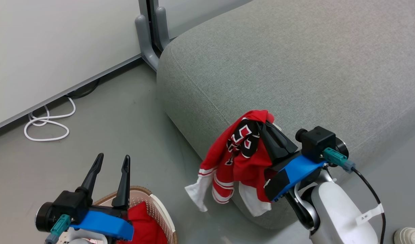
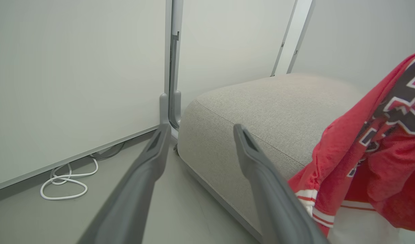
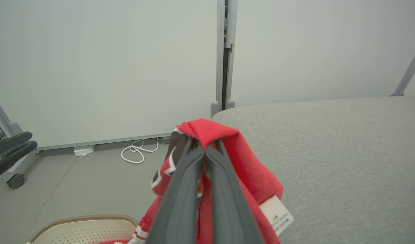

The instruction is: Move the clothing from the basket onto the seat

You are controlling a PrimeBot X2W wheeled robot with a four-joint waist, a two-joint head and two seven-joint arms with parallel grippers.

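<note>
My right gripper (image 1: pixel 265 122) is shut on a red garment (image 1: pixel 234 159) with white trim and black-and-white numerals, one piece of the clothing. It hangs draped over the closed fingers (image 3: pixel 207 169) at the front edge of the grey seat (image 1: pixel 295 67). The same garment (image 2: pixel 373 159) shows at the right of the left wrist view. A second red piece (image 1: pixel 145 223) lies in the cream basket (image 1: pixel 160 210) at the lower left. Above the basket, my left gripper (image 1: pixel 112 161) is open with nothing between its fingers (image 2: pixel 258 169).
A white cable (image 1: pixel 48 123) lies coiled on the grey floor by the pale wall panels. Grey panel feet (image 1: pixel 150 37) stand at the seat's far corner. A shoe (image 1: pixel 410 235) shows at the lower right. A wheeled stand (image 3: pixel 14 159) sits at the left of the right wrist view.
</note>
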